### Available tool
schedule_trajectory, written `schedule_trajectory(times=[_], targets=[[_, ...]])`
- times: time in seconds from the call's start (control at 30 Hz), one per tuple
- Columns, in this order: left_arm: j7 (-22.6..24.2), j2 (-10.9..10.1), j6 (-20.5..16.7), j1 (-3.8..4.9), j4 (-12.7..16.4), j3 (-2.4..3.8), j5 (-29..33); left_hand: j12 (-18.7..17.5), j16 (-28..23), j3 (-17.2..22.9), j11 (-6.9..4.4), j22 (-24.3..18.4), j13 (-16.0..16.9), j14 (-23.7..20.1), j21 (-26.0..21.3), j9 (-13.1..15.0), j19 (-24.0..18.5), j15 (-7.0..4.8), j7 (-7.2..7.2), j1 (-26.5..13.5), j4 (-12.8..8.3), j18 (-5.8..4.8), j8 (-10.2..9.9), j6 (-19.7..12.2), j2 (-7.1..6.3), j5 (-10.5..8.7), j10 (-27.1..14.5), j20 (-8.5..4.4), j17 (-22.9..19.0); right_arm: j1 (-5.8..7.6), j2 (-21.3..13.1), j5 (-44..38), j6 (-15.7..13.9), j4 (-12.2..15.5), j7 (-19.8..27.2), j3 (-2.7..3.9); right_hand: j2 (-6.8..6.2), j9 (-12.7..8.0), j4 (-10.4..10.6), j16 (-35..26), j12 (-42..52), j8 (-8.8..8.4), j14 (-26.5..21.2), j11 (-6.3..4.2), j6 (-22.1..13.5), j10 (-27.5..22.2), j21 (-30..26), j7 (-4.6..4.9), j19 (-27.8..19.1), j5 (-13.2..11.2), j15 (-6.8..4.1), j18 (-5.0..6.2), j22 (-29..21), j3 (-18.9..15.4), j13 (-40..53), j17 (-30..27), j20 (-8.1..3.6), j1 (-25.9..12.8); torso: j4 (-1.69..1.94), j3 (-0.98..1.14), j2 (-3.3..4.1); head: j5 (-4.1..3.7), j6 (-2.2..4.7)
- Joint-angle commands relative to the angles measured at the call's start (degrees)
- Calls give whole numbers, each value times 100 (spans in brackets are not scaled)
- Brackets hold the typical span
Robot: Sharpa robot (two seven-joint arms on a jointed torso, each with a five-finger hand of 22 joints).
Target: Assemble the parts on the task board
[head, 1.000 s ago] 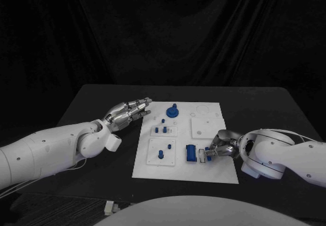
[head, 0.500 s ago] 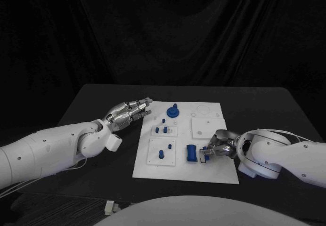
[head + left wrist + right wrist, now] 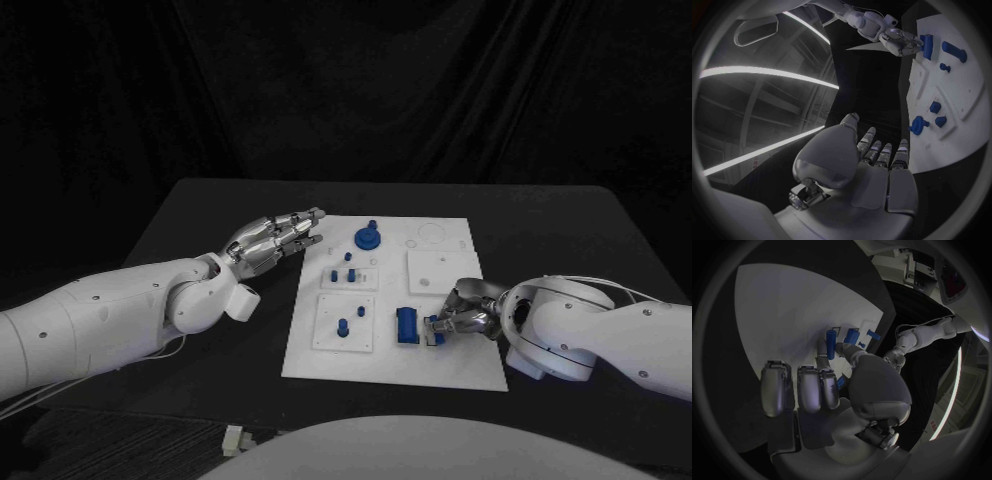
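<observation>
black table [image 3: 216, 300], dark curtain [image 3: 375, 90] behind

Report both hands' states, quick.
Left hand: open, holding nothing, beside the board.
Right hand: on the board, gripping a blue part.

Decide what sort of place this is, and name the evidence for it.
Probably a robotics lab test station: a black table backed by dark curtains, a white task board with blue parts, worked by two robot hands, left hand and right hand.

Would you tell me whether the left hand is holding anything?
No: the left hand is empty, fingers extended, beside the task board.
</observation>
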Motion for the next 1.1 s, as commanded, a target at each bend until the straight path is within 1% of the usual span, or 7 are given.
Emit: schedule_trajectory(times=[0.03, 0.13, 0.23, 0.37, 0.8, 0.93, 1.1], targets=[[53, 15, 75, -6, 5, 6, 37, 28, -21, 5, 29, -6, 5, 9, 20, -6, 18, 46, 0, 14, -28, 66, 0, -30, 49, 27, -8, 11, -9, -26, 9, -38, 153, 4, -104, -8, 24, -22, 51, -13, 15, 30, 358, -15, -5, 607, -30, -34, 226, -300, -6, -18, 1235, -93, 1510, 123, 23, -91, -1, -1, -1, -5, -1], [52, 18, 77, -7, 1, 6, 37, 28, -21, 5, 29, -6, 5, 9, 20, -6, 18, 46, 0, 14, -28, 66, 0, -30, 49, 27, -8, 11, -9, -27, 16, -38, 136, 1, -110, -8, 55, -47, 155, -12, 15, 20, 359, -16, 2, 607, -32, -35, 228, -570, -9, -18, 1235, -215, 1510, 123, 20, -162, 1, 0, -2, -1, -1], [49, 20, 80, -7, -4, 6, 37, 27, -21, 18, 32, -9, 4, 9, 20, -6, 18, 54, 5, 10, -42, 65, 0, -30, 52, 27, -10, 16, -9, -27, 21, -38, 120, -2, -113, -8, 67, -61, 217, -12, 15, 14, 359, -14, 6, 607, -38, -33, 226, -655, -7, -17, 1233, -284, 1510, 124, 20, -206, 3, 1, 0, 1, -1], [45, 26, 86, -7, -13, 6, 37, 27, -21, 18, 32, -9, 4, 9, 20, -6, 18, 54, 5, 10, -42, 65, 0, -30, 52, 27, -10, 16, -9, -28, 26, -38, 110, -8, -117, -7, 100, -99, 384, -16, 15, 1, 356, -13, 29, 607, -49, -33, 224, -904, -6, -15, 1230, -456, 1510, 113, 22, -322, 5, 2, -1, 3, -1], [23, 32, 107, -9, -24, 6, 37, 27, -21, 23, 33, -7, 4, 9, 21, -6, 19, 59, 6, 9, -47, 65, -1, -32, 53, 29, -12, 19, -9, -28, 31, -38, 117, -28, -141, -7, 123, -187, 799, -23, 15, -19, 354, -8, 89, 607, -88, -31, 212, -1954, 0, -7, 1220, -945, 1510, 95, 28, -572, -2, 2, -7, 10, -1], [10, 33, 117, -11, -26, 6, 37, 27, -21, 23, 33, -7, 4, 9, 21, -6, 19, 59, 6, 9, -47, 65, -1, -32, 53, 29, -12, 19, -9, -28, 14, -38, 61, -29, -102, -7, 173, -190, 923, -21, 15, -8, 355, -14, 102, 607, -101, -38, 208, -2107, -6, -4, 1217, -1057, 1510, 101, 25, -635, -9, 1, -6, 16, -1], [1, 25, 123, -15, -23, 6, 37, 26, -21, 26, 33, -8, 3, 9, 21, -6, 19, 62, 7, 9, -50, 65, -1, -34, 54, 29, -16, 21, -9, -28, -60, -38, -132, 6, 60, -7, 263, -170, 1159, -15, 15, 24, 358, -26, 125, 607, -94, -53, 214, -2094, -14, -6, 1220, -1185, 1510, 116, 18, -786, -5, 5, -6, 31, -1]])
